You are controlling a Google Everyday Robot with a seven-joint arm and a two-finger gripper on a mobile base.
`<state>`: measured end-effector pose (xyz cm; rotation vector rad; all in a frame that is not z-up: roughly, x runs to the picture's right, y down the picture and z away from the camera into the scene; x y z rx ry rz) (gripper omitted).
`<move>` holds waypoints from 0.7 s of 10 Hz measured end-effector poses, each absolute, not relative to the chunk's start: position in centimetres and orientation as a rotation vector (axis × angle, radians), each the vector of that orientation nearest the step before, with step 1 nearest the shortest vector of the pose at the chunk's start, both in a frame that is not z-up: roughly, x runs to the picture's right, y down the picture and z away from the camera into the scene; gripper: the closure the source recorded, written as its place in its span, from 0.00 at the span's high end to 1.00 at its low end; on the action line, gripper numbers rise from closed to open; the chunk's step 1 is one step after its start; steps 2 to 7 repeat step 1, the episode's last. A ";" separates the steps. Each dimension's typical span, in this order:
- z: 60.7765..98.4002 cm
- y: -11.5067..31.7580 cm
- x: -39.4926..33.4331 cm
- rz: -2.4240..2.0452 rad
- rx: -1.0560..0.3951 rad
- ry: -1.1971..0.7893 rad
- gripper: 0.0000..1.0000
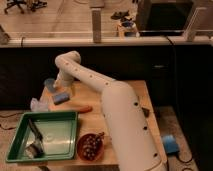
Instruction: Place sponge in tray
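The blue sponge (61, 97) lies flat on the wooden table, behind the far right corner of the green tray (52, 116). The tray sits at the table's front left and holds a dark utensil with a grey block (34, 143). My white arm reaches from the lower right up and over to the left. My gripper (65, 87) hangs at its end, just above and behind the sponge. Whether it touches the sponge cannot be told.
A pale blue cup (49, 84) stands behind the sponge and a clear plastic item (37, 105) lies left of it. An orange stick-like object (80, 108) lies by the tray's far right corner. A round bowl (90, 146) of dark pieces sits right of the tray.
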<state>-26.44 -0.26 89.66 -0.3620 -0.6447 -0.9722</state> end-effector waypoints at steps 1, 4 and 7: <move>89.7 -0.2 -26.4 -0.970 -0.362 -0.644 0.80; 89.7 -0.2 -26.4 -0.970 -0.362 -0.644 0.80; 89.7 -0.2 -26.4 -0.970 -0.362 -0.644 0.80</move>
